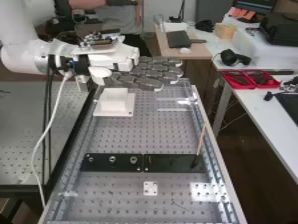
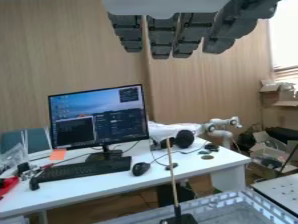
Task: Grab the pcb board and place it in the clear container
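At the far end of the perforated bench, the dark grey hand (image 1: 148,74) extends level above the surface, fingers straight and spread, holding nothing. From the top edge of the wrist view hang the straight fingers of the hand (image 2: 162,37). Below the hand, a clear see-through shape (image 1: 174,103), probably the clear container, sits by the bench's far right side. A small white square plate with dark dots (image 1: 151,188) lies flat near the bench's near end; whether it is the pcb board I cannot tell.
A white block on a base (image 1: 114,102) stands under the hand's wrist side. Black plates (image 1: 112,160) cross the bench, and a thin wooden stick (image 1: 201,140) rises from their right end. Beyond the bench are a white table (image 2: 126,181), a monitor (image 2: 98,116) and red trays (image 1: 249,79).
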You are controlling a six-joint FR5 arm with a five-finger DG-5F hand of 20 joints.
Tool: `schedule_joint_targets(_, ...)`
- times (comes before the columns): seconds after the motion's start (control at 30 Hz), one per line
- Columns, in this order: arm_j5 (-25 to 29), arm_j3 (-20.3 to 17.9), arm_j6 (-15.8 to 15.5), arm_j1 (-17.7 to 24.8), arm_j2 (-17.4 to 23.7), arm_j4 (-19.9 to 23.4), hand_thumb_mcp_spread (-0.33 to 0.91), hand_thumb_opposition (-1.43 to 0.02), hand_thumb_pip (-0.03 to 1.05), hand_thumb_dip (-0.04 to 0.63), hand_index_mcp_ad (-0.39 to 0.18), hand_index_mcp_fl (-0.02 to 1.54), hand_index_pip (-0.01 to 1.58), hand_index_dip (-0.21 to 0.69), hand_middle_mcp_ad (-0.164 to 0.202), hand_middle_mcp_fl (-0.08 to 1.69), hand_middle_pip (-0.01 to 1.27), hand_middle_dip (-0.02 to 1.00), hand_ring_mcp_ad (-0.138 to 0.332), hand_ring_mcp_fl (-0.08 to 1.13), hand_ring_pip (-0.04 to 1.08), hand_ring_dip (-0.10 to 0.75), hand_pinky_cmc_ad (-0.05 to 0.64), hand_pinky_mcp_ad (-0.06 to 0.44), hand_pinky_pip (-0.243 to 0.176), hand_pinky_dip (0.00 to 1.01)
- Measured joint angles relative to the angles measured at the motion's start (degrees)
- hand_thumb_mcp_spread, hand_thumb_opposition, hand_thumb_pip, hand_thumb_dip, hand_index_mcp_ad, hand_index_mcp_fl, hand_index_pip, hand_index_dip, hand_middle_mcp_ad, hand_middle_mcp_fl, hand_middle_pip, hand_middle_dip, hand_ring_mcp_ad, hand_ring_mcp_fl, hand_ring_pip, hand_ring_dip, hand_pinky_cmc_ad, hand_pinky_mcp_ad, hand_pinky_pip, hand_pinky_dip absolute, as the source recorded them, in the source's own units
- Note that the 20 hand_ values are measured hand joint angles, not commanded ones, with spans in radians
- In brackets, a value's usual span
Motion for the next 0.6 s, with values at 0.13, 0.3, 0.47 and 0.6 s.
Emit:
schedule_joint_targets(0.13, 2.1, -1.57, 0.37, 0.25, -2.74, 2.92, 0.0, 0.0, 0.01, 0.007, -0.007, 0.0, 0.0, 0.016, 0.049, 0.01, 0.02, 0.02, 0.017, 0.01, 0.02, 0.016, 0.035, 0.051, -0.01, 0.02)
schedule_joint_targets(0.3, 3.87, -2.88, 0.12, 0.46, -5.65, 5.84, 0.25, -0.28, 0.4, 0.072, -0.037, 0.01, 0.04, 0.045, 0.051, 0.01, 0.07, 0.02, 0.04, 0.01, 0.02, 0.012, 0.077, 0.051, -0.01, 0.14)
schedule_joint_targets(0.47, 5.6, -5.0, -0.98, 0.52, -8.47, 12.21, 0.32, -0.57, 0.57, 0.143, -0.077, 0.04, 0.12, 0.075, 0.049, 0.01, 0.1, 0.06, 0.106, 0.01, 0.04, 0.012, 0.183, 0.082, -0.058, 0.26)
schedule_joint_targets(0.6, 6.87, -6.27, -1.29, 0.47, -11.22, 15.92, 0.35, -0.67, 0.63, 0.188, -0.075, 0.05, 0.34, 0.079, 0.049, 0.01, 0.11, 0.08, 0.134, 0.0, 0.06, 0.016, 0.213, 0.108, -0.075, 0.31)
